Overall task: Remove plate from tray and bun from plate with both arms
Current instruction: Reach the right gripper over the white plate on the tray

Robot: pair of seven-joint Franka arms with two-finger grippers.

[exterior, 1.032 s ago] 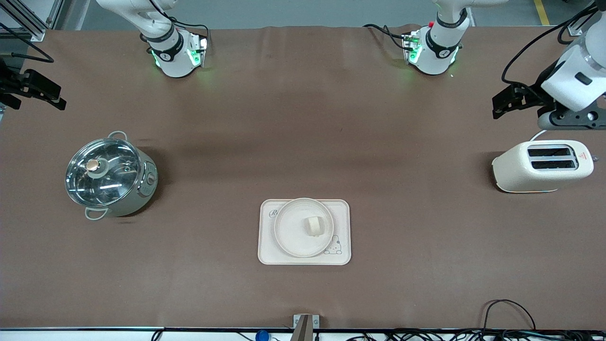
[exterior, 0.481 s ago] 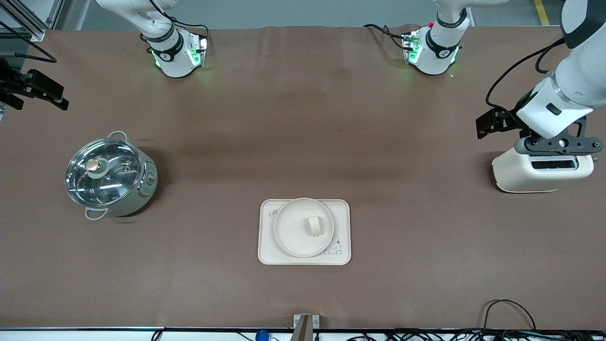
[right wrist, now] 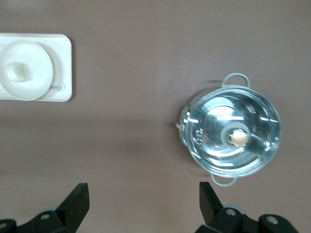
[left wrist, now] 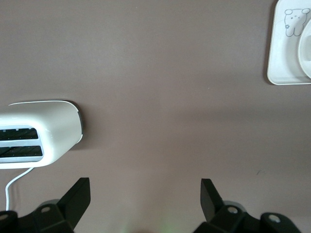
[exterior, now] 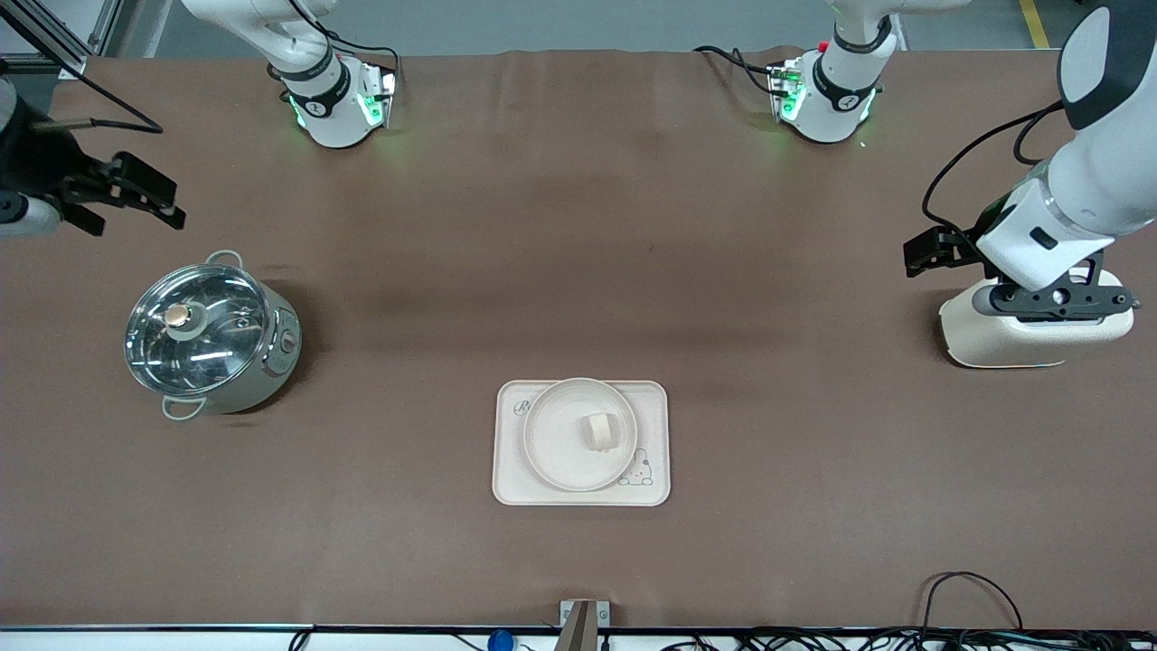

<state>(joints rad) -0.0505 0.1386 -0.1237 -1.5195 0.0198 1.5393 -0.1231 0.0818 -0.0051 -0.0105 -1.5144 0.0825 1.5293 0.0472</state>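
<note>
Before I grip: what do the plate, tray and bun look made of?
Plate: matte cream, likely ceramic or melamine; no glare, raised rim. Tray: same matte cream, printed bear, probably plastic or melamine. Bun: pale, dull, looks like soft dough or foam; cannot tell which.

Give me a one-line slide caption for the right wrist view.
Open right end effector high over bare table, lidded steel pot below, bun on plate on tray.

A robotics lab: brown-covered table (exterior: pixel 578 271), bolted arm bases, loose cables (exterior: pixel 972 597), aluminium framing (exterior: pixel 54 36).
</note>
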